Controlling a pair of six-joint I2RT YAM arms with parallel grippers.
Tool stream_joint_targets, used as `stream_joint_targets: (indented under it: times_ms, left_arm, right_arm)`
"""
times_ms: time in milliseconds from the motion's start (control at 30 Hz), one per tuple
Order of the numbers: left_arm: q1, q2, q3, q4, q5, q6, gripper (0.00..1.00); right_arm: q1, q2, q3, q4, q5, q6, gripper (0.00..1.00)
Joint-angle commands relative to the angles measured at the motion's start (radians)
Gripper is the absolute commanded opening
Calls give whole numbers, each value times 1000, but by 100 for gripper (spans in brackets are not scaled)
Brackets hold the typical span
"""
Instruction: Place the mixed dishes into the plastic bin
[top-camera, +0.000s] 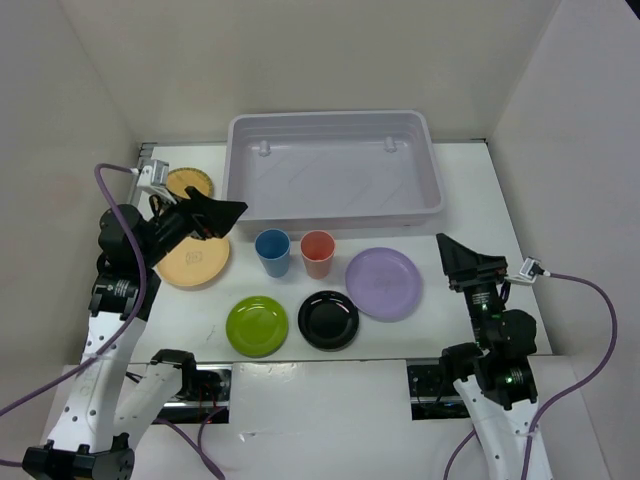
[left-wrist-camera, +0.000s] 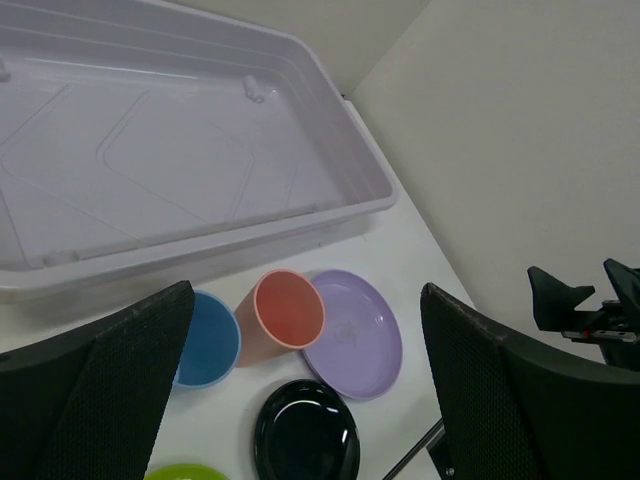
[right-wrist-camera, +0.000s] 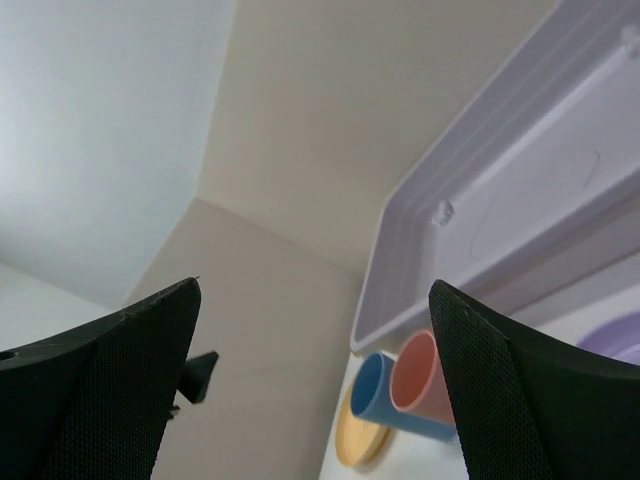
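The empty pale lavender-grey bin (top-camera: 330, 117) stands at the back middle. In front of it stand the blue cup (top-camera: 272, 252) and the coral-red cup (top-camera: 317, 252). The lilac plate (top-camera: 383, 283), black plate (top-camera: 328, 320) and lime green plate (top-camera: 257, 326) lie nearer. The pale orange plate (top-camera: 193, 262) and the woven disc (top-camera: 188, 182) lie at the left. My left gripper (top-camera: 225, 212) is open and empty, raised above the orange plate beside the bin's left end. My right gripper (top-camera: 450, 252) is open and empty, right of the lilac plate.
White walls close in the table at the back and both sides. The left wrist view shows the bin (left-wrist-camera: 150, 150), both cups (left-wrist-camera: 288, 310), the lilac plate (left-wrist-camera: 355, 335) and the black plate (left-wrist-camera: 305, 435). The right wrist view shows the bin (right-wrist-camera: 500, 200) and the cups (right-wrist-camera: 415, 375).
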Motion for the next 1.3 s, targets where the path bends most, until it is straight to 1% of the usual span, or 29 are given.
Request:
stream_joint_targets:
  times_ms: [0,67,100,200,233,267,333,367,400,467,533,567,600,633,667,700,733,767,800,833,867,900,933,967,1000,1033,1100,1167,1267]
  left_arm:
    - [-4,-12,44,-28,-8,11,100]
    - [-4,-12,58,-51,-42,22,100]
    - [-4,-12,58,-77,-54,22,100]
    - [-4,-12,69,-167,-103,95,100]
    - [-4,-12,69,-194,-117,116,100]
    - [-4,-12,80,-221,-139,155,100]
    - [-4,-12,100,-303,-166,186,100]
    - [-4,9,113,-341,-218,204,98]
    - [-4,23,164,-435,-243,221,100]
    - [-4,61,213,-552,-272,277,100]
    - [-4,61,242,-588,-272,287,100]
    - [-4,52,242,-588,-262,287,100]
    - [-4,38,242,-579,-262,260,100]
    - [-4,6,230,-568,-262,247,100]
    - [-4,-8,230,-559,-262,238,94]
    - [-4,-17,221,-559,-274,226,81]
    - [-4,-17,221,-559,-284,226,68]
    - [-4,-17,221,-570,-285,226,44]
    - [-4,-17,210,-570,-295,226,34]
    - [-4,-17,210,-570,-304,226,23]
    - [-4,-17,198,-570,-304,226,16]
    - [-4,-17,187,-570,-304,226,8]
    - [-4,-8,187,-570,-277,226,7]
    - [-4,1,187,-556,-256,226,7]
    - [-4,20,178,-556,-233,226,17]
    - [-4,20,178,-535,-190,226,24]
    - [-4,44,164,-519,-156,217,42]
    - [-4,44,138,-490,-133,216,50]
    - [-4,44,138,-476,-123,227,50]
  right_arm:
    - [-1,-72,-3,-82,-84,-49,99]
    - [-1,-72,-15,-9,-305,-165,99]
    - [-1,-72,-15,53,-360,-225,99]
    - [-1,-46,39,53,-373,-244,99]
    - [-1,-36,56,33,-355,-244,99]
    - [-1,-27,97,1,-293,-244,99]
    - [-1,-18,128,-19,-281,-246,99]
    - [-1,-18,128,-19,-281,-246,99]
    - [-1,-9,128,4,-281,-261,99]
    - [-1,19,140,16,-281,-261,99]
    - [-1,65,152,6,-290,-298,97]
    - [-1,97,167,-7,-290,-315,84]
    - [-1,167,178,-25,-281,-327,53]
    - [-1,203,200,-48,-281,-362,45]
    - [-1,240,220,-74,-267,-384,36]
    - [-1,281,244,-106,-216,-398,27]
    - [-1,383,293,-188,-180,-398,25]
    - [-1,443,318,-221,-162,-424,25]
    - [-1,508,341,-255,-124,-424,30]
    - [-1,650,380,-279,-109,-433,39]
    - [-1,724,399,-318,-100,-444,50]
    - [-1,794,433,-332,-91,-444,76]
    - [-1,917,448,-343,-82,-453,83]
    - [-1,965,462,-352,-82,-462,88]
    - [-1,1002,474,-352,-64,-462,90]
    - [-1,1046,488,-352,-45,-462,90]
    - [-1,1056,488,-343,-14,-462,90]
    - [-39,1090,488,-343,-4,-471,90]
    - [-48,1123,479,-355,-2,-481,90]
